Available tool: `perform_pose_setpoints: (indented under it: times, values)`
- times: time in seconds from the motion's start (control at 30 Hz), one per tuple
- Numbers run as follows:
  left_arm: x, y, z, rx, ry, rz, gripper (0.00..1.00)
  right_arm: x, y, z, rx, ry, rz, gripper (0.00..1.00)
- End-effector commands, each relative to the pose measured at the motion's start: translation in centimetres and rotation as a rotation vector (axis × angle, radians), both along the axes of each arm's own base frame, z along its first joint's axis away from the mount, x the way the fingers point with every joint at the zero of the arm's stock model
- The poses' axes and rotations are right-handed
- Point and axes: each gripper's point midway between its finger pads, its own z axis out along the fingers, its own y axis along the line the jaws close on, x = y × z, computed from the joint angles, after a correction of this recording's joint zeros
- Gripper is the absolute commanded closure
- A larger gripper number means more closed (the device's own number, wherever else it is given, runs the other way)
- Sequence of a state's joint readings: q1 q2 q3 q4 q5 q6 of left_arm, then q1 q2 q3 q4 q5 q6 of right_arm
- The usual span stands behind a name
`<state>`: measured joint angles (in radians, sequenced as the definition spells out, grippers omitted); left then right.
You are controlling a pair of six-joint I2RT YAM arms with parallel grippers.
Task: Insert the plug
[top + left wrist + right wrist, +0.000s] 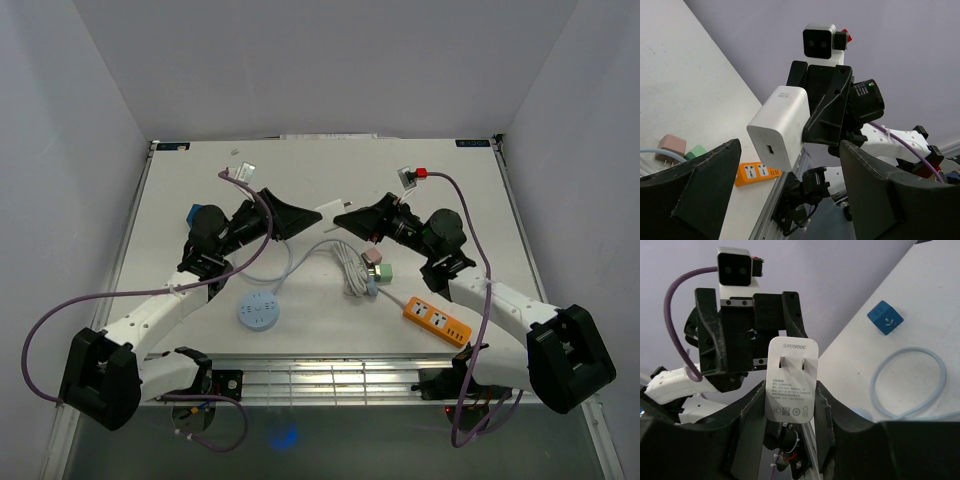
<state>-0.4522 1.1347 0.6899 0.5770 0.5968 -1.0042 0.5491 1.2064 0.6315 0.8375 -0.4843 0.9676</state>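
Overhead, the right claw (352, 221) is clenched on a white block-shaped charger plug (333, 210), held up off the white table (180, 200) above its far-middle area. In the right wrist view the charger sits upright between the two dark fingers (747, 415), pinched on its sides, with the printed face and two flat metal prongs (790, 364) turned back toward that camera. The left claw (305, 217) faces it from the opposite side, released, jaws spread wide; its fingers stand to either side of the charger without touching it. The left wrist view shows the charger's port end pointing at that camera. On the table nearer the arm bases lie a round pale-blue socket disc (259, 310), a bundled white cable (350, 270) and an orange rectangular power strip (437, 322), with a pink cube adapter (373, 256) and a green cube adapter (382, 271) just beside the cable. The charger is well apart from the power strip and from the disc.
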Motion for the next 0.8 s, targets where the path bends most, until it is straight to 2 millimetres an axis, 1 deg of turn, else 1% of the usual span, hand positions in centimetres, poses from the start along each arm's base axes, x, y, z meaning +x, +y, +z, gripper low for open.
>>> perform_pose_setpoints:
  times: [0.0,0.07,0.23,0.27,0.33,0.37,0.47,0.57,0.63,0.77]
  values:
    - [-1.0,0.0,2.8,-0.047,-0.087,-0.046,0.10,-1.8,0.1,6.1,0.161,-0.125,0.099,0.92]
    - [-0.7,-0.1,2.6,-0.052,-0.070,-0.047,0.11,-2.1,0.2,6.4,0.175,-0.127,0.119,0.92]
    - [-0.7,-0.4,2.3,-0.076,-0.052,-0.068,0.15,-2.1,0.3,6.4,0.183,-0.123,0.136,0.92]
    - [-0.8,-0.4,2.7,-0.094,-0.058,-0.076,0.18,-2.2,0.4,6.4,0.185,-0.121,0.141,0.92]
    - [-0.8,-0.6,2.7,-0.107,-0.054,-0.090,0.23,-2.2,0.4,6.3,0.194,-0.118,0.150,0.92]
    - [-0.9,-0.7,2.9,-0.117,-0.059,-0.102,0.27,-2.2,0.4,6.2,0.194,-0.116,0.150,0.92]
    - [-1.1,-0.9,3.0,-0.123,-0.063,-0.113,0.30,-1.9,0.5,5.9,0.191,-0.112,0.141,0.92]
    - [-1.2,-1.1,3.0,-0.126,-0.066,-0.116,0.31,-1.8,0.6,5.6,0.193,-0.111,0.144,0.92]
    - [-1.3,-1.2,3.1,-0.127,-0.072,-0.119,0.37,-1.7,0.7,5.2,0.195,-0.100,0.145,0.92]
    - [-1.7,-1.5,3.0,-0.130,-0.076,-0.129,0.43,-1.5,0.7,4.8,0.196,-0.089,0.141,0.92]
